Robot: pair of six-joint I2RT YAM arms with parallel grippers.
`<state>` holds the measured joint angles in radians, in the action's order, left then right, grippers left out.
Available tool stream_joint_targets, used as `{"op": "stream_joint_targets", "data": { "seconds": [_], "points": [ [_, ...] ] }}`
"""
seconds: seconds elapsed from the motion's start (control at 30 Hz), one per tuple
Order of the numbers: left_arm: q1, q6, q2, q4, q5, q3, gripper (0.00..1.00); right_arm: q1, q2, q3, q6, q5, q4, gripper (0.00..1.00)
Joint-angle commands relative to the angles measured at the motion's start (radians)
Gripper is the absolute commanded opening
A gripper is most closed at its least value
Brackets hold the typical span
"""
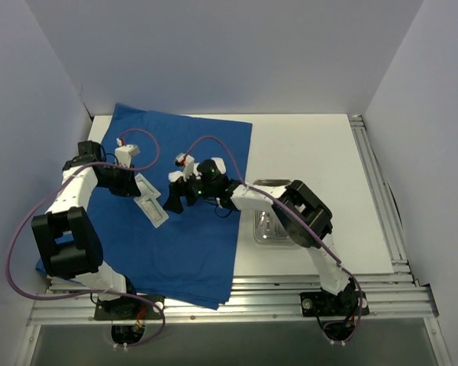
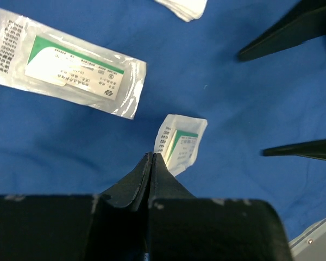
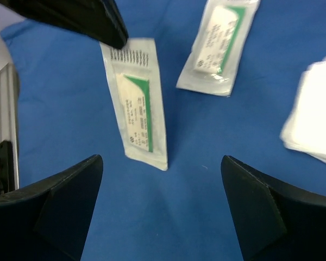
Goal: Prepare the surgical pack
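Observation:
The royal-blue cloth [image 1: 183, 252] of the surgical pack lies spread over the left of the table. My left gripper [image 2: 153, 156] is shut on the end of a flat white-and-green packet [image 2: 180, 142], which hangs above the cloth [image 3: 138, 111]. A second packet [image 2: 70, 68] lies flat on the cloth beside it. My right gripper [image 3: 162, 182] hovers open just short of the held packet's free end, with nothing between its fingers. A stack of white gauze pads [image 3: 315, 122] lies to its right. The steel tray [image 1: 269, 229] stands off the cloth, partly hidden by the right arm.
White side walls close in on the table left and right. Slotted metal rails [image 1: 382, 191] run along the right and near edges. The right arm's elbow [image 1: 305, 210] hangs over the tray. Purple cables loop from both wrists.

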<state>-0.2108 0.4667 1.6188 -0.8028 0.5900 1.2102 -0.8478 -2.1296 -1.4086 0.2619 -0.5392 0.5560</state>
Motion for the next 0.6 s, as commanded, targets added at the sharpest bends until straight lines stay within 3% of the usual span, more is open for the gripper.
{"op": "stream_joint_targets", "data": {
  "seconds": [0.0,0.13,0.37,0.47,0.57],
  "points": [
    [0.008,0.036,-0.037,0.013,0.067,0.008,0.02,0.004,-0.059,-0.044,0.040,-0.189,0.203,0.84],
    [0.016,0.036,-0.028,0.007,0.091,0.015,0.02,0.003,-0.147,-0.059,0.150,-0.245,0.367,0.80],
    [0.022,0.035,-0.031,0.010,0.102,0.014,0.02,-0.017,-0.234,-0.128,0.185,-0.251,0.367,0.72],
    [0.024,0.038,-0.030,0.010,0.108,0.015,0.02,-0.025,-0.274,-0.176,0.188,-0.249,0.340,0.64],
    [0.024,0.041,-0.033,0.004,0.111,0.015,0.02,-0.024,-0.303,-0.199,0.209,-0.252,0.328,0.48]
  ]
}}
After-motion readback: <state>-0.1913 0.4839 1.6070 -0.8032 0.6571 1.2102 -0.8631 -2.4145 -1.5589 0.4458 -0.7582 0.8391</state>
